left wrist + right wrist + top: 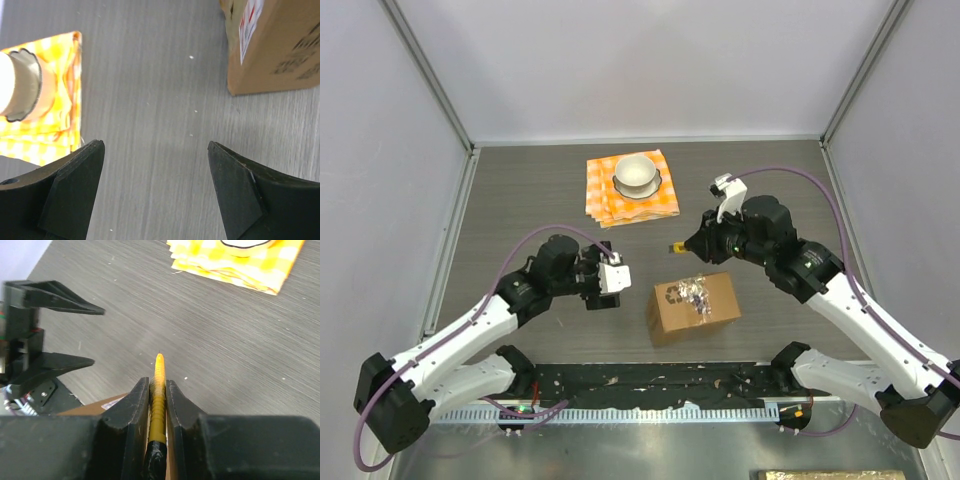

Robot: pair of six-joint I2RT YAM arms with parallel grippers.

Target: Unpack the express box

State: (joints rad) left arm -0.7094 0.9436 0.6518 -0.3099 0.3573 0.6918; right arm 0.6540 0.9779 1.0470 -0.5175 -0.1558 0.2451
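The express box (693, 305) is a brown carton lying at the table's middle front, with crumpled tape and labels on top. Its corner shows in the left wrist view (270, 45), and a sliver shows in the right wrist view (100, 405). My left gripper (610, 278) is open and empty just left of the box, its jaws wide apart over bare table (155, 150). My right gripper (682, 246) is shut on a yellow ribbed cutter (159, 385), held above the table just behind the box, its tip pointing left.
A yellow checked cloth (631, 187) with a white bowl (638, 173) lies at the back centre; it also shows in the left wrist view (45, 95) and the right wrist view (235, 260). Grey walls enclose the table.
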